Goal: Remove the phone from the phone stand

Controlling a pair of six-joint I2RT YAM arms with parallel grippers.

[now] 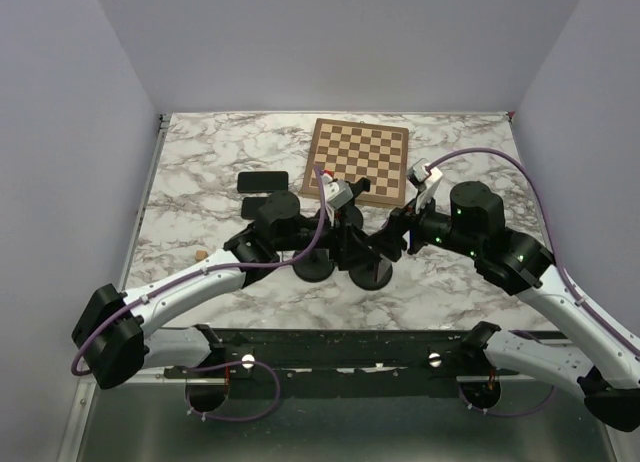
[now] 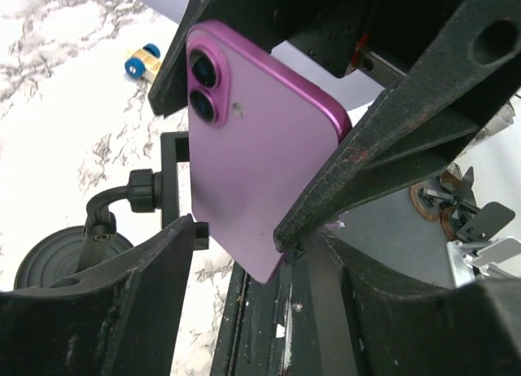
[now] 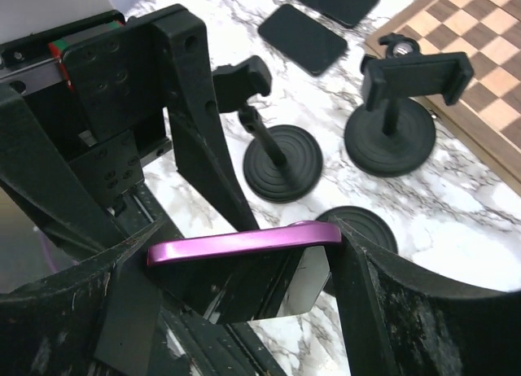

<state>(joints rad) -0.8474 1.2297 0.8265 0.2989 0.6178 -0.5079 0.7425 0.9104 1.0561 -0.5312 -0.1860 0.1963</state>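
The purple phone (image 3: 244, 244) is seen edge-on, spanning the gap between my right gripper's (image 3: 244, 266) two fingers, which press on both its ends. In the left wrist view its back and twin camera lenses (image 2: 252, 164) face me, and its left edge is held clear of the clamp of a black phone stand (image 2: 172, 181). It no longer sits in that clamp. My left gripper (image 2: 256, 258) is open, its fingers apart around the phone's lower corner. In the top view the left gripper (image 1: 340, 227) and the right gripper (image 1: 385, 244) meet over the stands, hiding the phone.
Two more black stands (image 3: 281, 160) (image 3: 395, 132) stand close behind, and a third round base (image 3: 366, 225) sits under the phone. Two dark phones (image 3: 313, 38) lie flat beyond them. A chessboard (image 1: 360, 160) lies at the back. A small blue and yellow object (image 2: 142, 60) lies on the marble.
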